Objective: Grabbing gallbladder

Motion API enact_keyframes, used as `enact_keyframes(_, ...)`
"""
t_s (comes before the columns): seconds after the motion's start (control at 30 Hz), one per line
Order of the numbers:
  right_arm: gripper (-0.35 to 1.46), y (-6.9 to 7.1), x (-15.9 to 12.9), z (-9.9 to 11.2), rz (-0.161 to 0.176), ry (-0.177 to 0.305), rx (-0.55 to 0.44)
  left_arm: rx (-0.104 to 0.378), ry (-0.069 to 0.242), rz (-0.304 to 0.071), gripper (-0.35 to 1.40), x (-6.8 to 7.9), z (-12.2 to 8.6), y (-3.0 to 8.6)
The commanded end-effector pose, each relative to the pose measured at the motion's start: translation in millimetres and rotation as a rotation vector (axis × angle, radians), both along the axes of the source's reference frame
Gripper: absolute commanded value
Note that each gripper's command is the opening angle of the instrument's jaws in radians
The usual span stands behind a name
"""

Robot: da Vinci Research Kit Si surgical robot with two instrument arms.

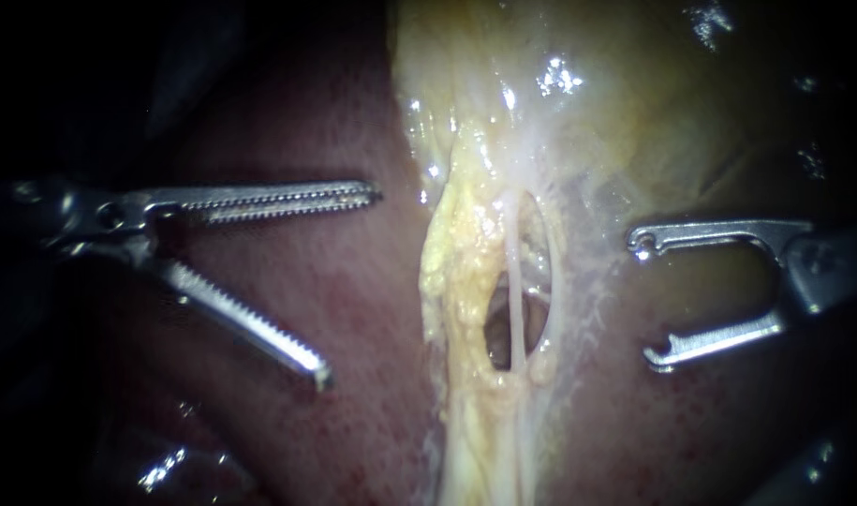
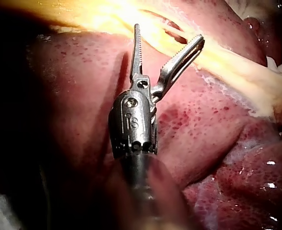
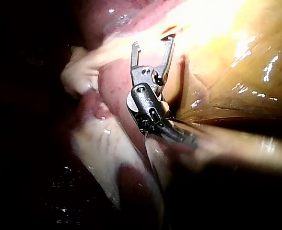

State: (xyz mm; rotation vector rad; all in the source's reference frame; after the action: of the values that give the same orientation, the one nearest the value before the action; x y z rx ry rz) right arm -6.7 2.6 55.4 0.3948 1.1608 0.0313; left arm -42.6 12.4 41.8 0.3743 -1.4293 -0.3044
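Note:
The gallbladder point(image 1: 653, 84) is the pale yellow-green sac at the upper right. Below it, yellow fatty tissue point(image 1: 461, 253) frames a window crossed by a thin whitish tube point(image 1: 517, 281). My left instrument point(image 1: 348, 281) comes in from the left over the liver point(image 1: 353, 309); its toothed jaws stand wide open, holding nothing, short of the fatty strip. My right instrument point(image 1: 648, 300) enters from the right, its slim hooked jaws open and empty beside the window. The left wrist view shows the left instrument point(image 2: 167, 40) open over the red liver point(image 2: 203, 124). The right instrument point(image 3: 153, 45) is open in the right wrist view.
Dark red liver point(image 1: 288, 422) fills the lower left and the lower right. A wet glistening fold point(image 1: 166, 464) lies at the bottom left. The far left of the view is dark.

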Motion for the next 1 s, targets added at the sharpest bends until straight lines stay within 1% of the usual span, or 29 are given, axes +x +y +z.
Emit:
enact_keyframes(0.03, 0.59, 0.0, 0.0, 0.0, 0.0, 0.0, 0.0, 0.019, 0.023, -0.021, 0.81, 0.0, 0.0, 0.0)
enact_keyframes(0.1, 0.59, 0.0, 0.0, 0.0, 0.001, 0.0, 0.0, 0.06, 0.065, -0.06, 0.76, 0.0, 0.0, 0.1)
enact_keyframes(0.17, 0.59, 0.0, 0.0, 0.0, 0.001, 0.0, 0.0, 0.088, 0.09, -0.078, 0.73, -0.2, 0.1, 0.2)
enact_keyframes(0.2, 0.59, 0.0, 0.0, 0.0, 0.001, 0.0, 0.0, 0.094, 0.098, -0.082, 0.71, -0.3, 0.2, 0.3)
enact_keyframes(0.27, 0.59, 0.0, 0.0, 0.0, 0.0, 0.0, 0.0, 0.123, 0.112, -0.094, 0.62, -0.6, 0.3, 0.4)
enact_keyframes(0.37, 0.59, 0.0, 0.0, 0.0, 0.001, 0.0, 0.0, 0.172, 0.148, -0.134, 0.52, -1.3, 0.5, 0.7)
enact_keyframes(0.43, 0.59, 0.0, 0.0, 0.0, 0.0, 0.0, 0.0, 0.184, 0.173, -0.153, 0.47, -1.9, 0.7, 1.0)
enact_keyframes(0.53, 0.59, 0.0, -0.1, 0.0, 0.0, 0.0, 0.0, 0.209, 0.2, -0.174, 0.39, -3.0, 0.9, 1.4)
enact_keyframes(0.6, 0.59, 0.0, -0.1, 0.0, 0.0, 0.0, 0.0, 0.21, 0.209, -0.186, 0.39, -3.7, 1.1, 1.7)
enact_keyframes(0.73, 0.59, 0.0, -0.1, 0.0, 0.0, 0.0, 0.0, 0.229, 0.224, -0.21, 0.34, -4.8, 1.5, 2.3)
enact_keyframes(0.93, 0.59, 0.0, -0.2, 0.0, 0.0, 0.0, 0.0, 0.248, 0.25, -0.228, 0.24, -5.6, 2.1, 3.0)
enact_keyframes(1.0, 0.59, 0.0, -0.2, 0.0, 0.0, 0.0, 0.0, 0.254, 0.256, -0.236, 0.17, -5.7, 2.3, 3.2)
